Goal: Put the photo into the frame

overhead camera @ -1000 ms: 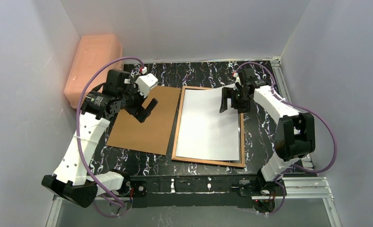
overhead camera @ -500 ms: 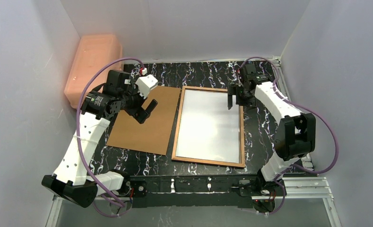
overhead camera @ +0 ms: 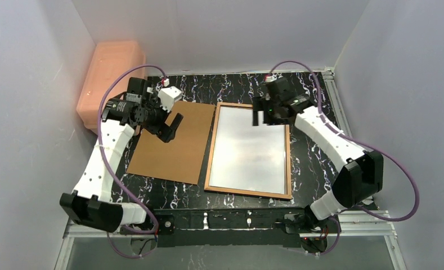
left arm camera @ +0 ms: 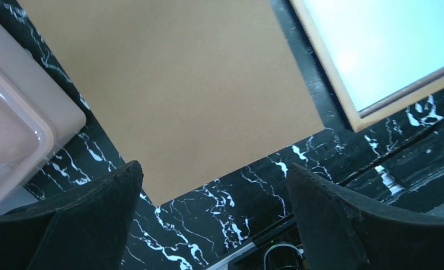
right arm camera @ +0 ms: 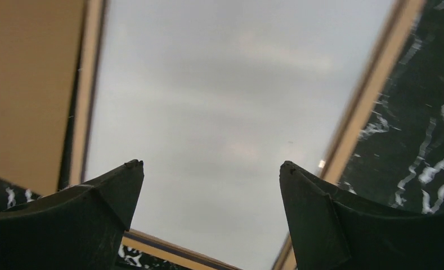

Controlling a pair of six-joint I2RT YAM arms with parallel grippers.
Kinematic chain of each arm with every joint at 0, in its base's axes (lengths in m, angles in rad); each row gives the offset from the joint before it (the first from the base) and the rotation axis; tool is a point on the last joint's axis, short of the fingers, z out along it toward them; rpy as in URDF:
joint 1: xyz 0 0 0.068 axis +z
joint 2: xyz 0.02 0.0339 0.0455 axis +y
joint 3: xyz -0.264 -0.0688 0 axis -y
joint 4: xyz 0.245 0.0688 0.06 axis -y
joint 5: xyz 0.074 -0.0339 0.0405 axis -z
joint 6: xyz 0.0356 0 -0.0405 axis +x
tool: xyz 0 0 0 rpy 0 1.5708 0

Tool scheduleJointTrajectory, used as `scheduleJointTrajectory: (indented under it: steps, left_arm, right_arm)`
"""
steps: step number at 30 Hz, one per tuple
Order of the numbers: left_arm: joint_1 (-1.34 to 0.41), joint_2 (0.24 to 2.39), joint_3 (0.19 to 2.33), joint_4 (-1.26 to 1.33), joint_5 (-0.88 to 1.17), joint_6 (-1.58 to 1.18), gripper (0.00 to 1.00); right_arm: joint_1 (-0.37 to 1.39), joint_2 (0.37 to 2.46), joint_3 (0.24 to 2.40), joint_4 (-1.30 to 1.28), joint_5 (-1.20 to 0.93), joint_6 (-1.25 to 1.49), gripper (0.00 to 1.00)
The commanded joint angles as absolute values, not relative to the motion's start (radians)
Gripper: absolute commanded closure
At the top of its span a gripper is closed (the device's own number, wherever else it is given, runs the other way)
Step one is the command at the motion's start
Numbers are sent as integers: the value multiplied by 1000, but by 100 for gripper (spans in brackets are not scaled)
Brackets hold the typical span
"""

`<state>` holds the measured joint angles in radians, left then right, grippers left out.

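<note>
While the left gripper (overhead camera: 171, 130) and the right gripper (overhead camera: 261, 118) hang open, empty, one thin white photo (overhead camera: 247, 149) lies inside one wood-edged rectangular frame (overhead camera: 247, 193), beside one flat brown board (overhead camera: 171, 147).

Left white-and-black robot arm (overhead camera: 104, 154): rising from its base at the near left corner, leaning away, then bending inward at a black wrist. Left jaws angled down toward the middle, spread wide, gripping nothing. Right white-and-black robot arm (overhead camera: 327, 134): stretched from the near right corner far forward and inward. Right jaws hanging downward, likewise wide apart and empty. In each wrist view, dark tapered fingertips (left arm camera: 79, 222) (right arm camera: 95, 219) well apart at the bottom corners.
</note>
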<state>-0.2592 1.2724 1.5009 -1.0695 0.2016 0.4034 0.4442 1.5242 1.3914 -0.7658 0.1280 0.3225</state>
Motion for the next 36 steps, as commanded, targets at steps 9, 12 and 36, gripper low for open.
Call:
scheduleJointTrajectory:
  steps: [9,12,36]
  left_arm:
    - [-4,1353,1319,-1041,107,610,12]
    - [71,1325,1306,-1042,118,635,12]
    - [139,1242,1177,-966,15,814,16]
  right_arm:
    - [918,1829,1616,-498,190,618,1]
    - [960,1922,1650,-472,179,653,1]
    - [972,2053,1577,-472,212,675,1]
